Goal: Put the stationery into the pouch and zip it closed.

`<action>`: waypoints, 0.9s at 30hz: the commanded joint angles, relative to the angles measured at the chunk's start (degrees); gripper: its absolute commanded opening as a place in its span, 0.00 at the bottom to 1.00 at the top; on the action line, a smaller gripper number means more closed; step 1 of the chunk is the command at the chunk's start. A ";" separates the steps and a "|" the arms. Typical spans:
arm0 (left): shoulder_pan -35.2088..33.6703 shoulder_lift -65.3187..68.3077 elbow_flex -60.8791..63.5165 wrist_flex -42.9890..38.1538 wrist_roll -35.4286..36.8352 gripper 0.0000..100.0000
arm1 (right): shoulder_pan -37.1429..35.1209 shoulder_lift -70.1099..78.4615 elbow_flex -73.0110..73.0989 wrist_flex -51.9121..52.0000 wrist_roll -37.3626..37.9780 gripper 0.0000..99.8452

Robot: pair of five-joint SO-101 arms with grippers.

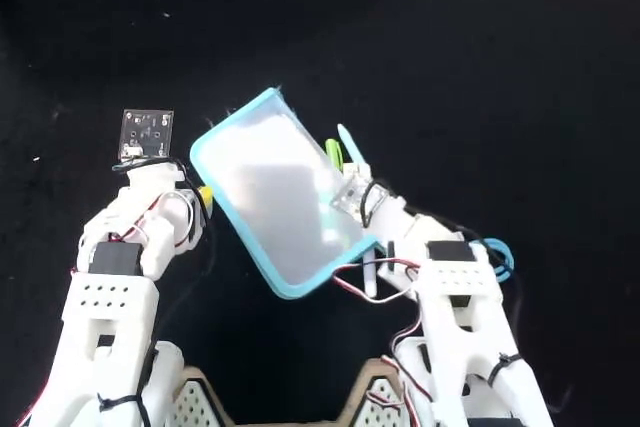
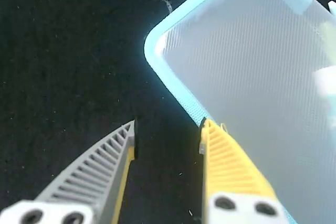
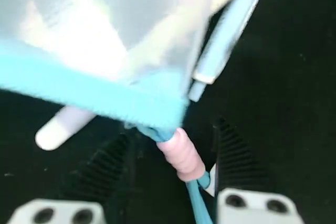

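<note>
Nearest the robot, the left hand (image 2: 168, 127) is spread wide and holds nothing. The tip of its yellow finger (image 2: 226, 166) touches the edge of the flat translucent pouch with light blue trim (image 2: 252, 61), and its grey finger (image 2: 94, 177) hangs over the bare black desk (image 2: 63, 51). The right hand (image 3: 172, 131) is likewise parted. The pink bead-shaped zip pull (image 3: 184, 158) on its blue cord (image 3: 197, 200) lies between the dark fingers, but they are not closed on it. Just beside that hand, a white pen (image 3: 60, 129) pokes out past the pouch's near edge. The pouch lies tilted in the middle of the desk between the two arms. At its farther side a green pen (image 1: 333, 152) and a light blue pen (image 1: 350, 142) stick out beyond the trim; whether they sit partly inside or underneath, I cannot tell. I judge the task no more than partway done: the stationery is not fully stowed and the zipping is not yet done, though the right hand is well placed at the pull.
</note>
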 commanded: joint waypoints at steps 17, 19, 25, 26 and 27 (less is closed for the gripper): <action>-0.48 -0.18 -3.56 -1.23 -0.18 0.20 | 5.10 -0.13 -6.46 1.58 3.69 0.01; -0.48 -0.18 -3.56 -1.23 -0.09 0.20 | 5.10 -0.13 -9.54 4.31 3.43 0.01; -0.48 -0.35 -3.47 -1.23 0.00 0.20 | 1.76 -0.13 -22.20 10.02 -2.29 0.01; -0.48 -0.35 -3.47 -1.23 0.00 0.20 | 1.23 -0.13 -24.57 10.81 -3.69 0.01; -0.48 -0.35 -3.47 -1.23 0.09 0.20 | 0.62 -0.13 -26.95 11.87 -5.10 0.01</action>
